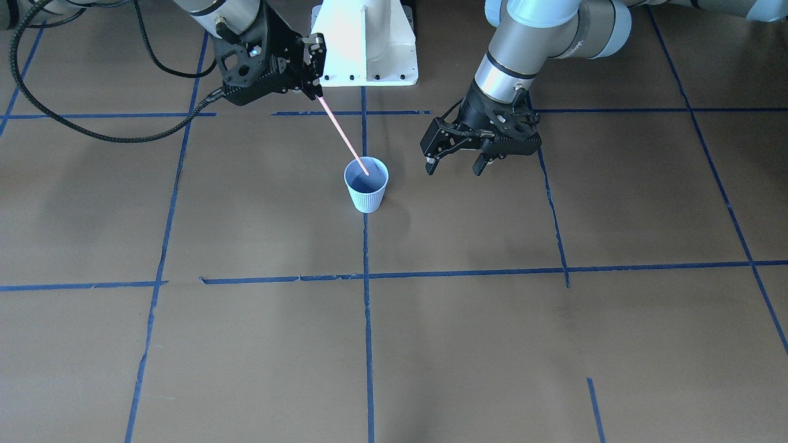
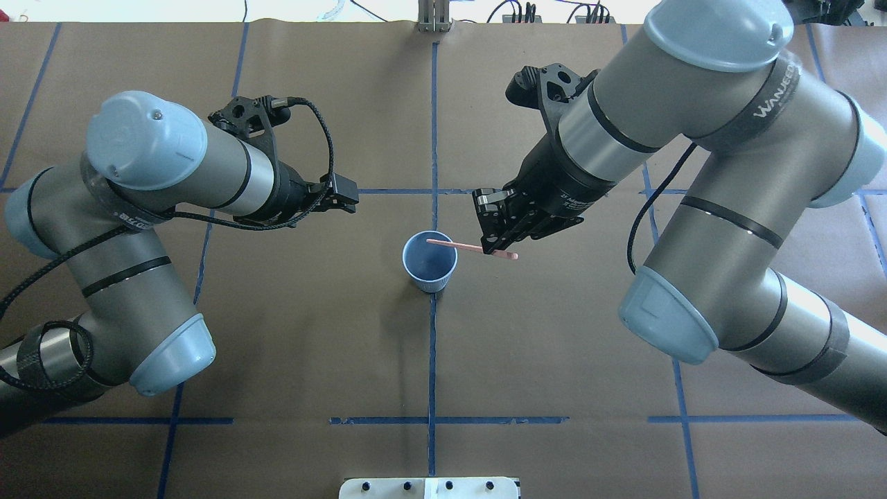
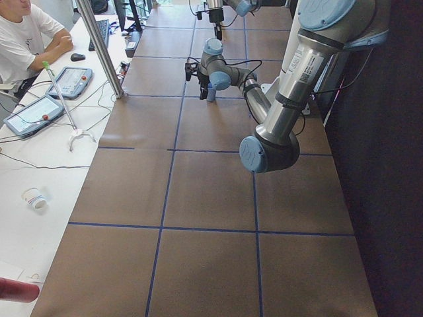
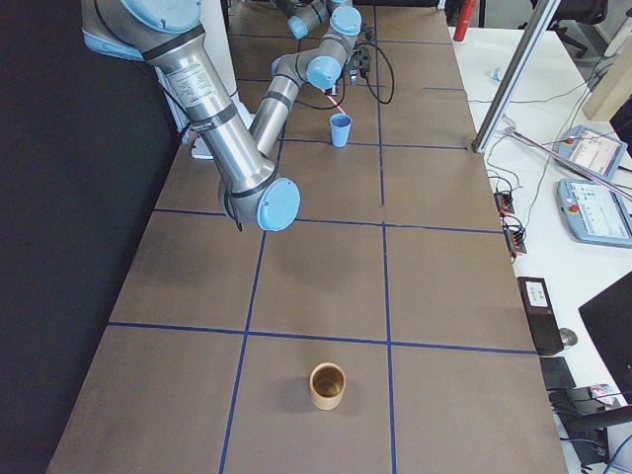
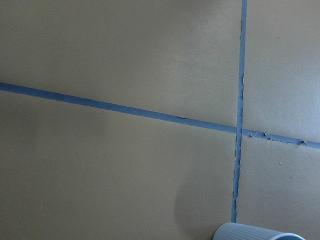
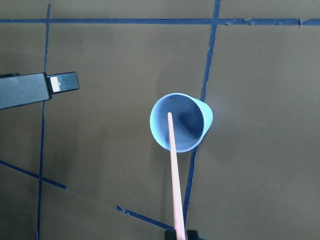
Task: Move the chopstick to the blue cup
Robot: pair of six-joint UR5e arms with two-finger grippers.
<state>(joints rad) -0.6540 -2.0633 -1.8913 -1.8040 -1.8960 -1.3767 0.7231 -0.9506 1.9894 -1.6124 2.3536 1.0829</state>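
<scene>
Right arm (image 2: 727, 138), left arm (image 2: 229, 173) — silver-grey tubes, pale blue caps, black bands; black skeletal left gripper (image 1: 454, 167); braided black cable (image 1: 132, 139) beside the white screw-dotted base (image 1: 364, 43).

We see a brown tabletop (image 1: 258, 215) crossed by dark blue tape lines (image 1: 367, 344) in a loose grid. The cup (image 1: 367, 195) is pale blue, and its outer wall is patterned with fine vertical ribs. The chopstick (image 1: 342, 134) is salmon pink. We find both claws black: the right claw (image 1: 317, 89) and the left claw (image 1: 454, 166). The left arm (image 2: 229, 173) and the right arm (image 2: 624, 118) are silver-grey, with pale blue joint caps and thin black bands. The robot's base (image 1: 364, 43) is white. In the right side view, a second cup (image 4: 328, 385) is tan.
</scene>
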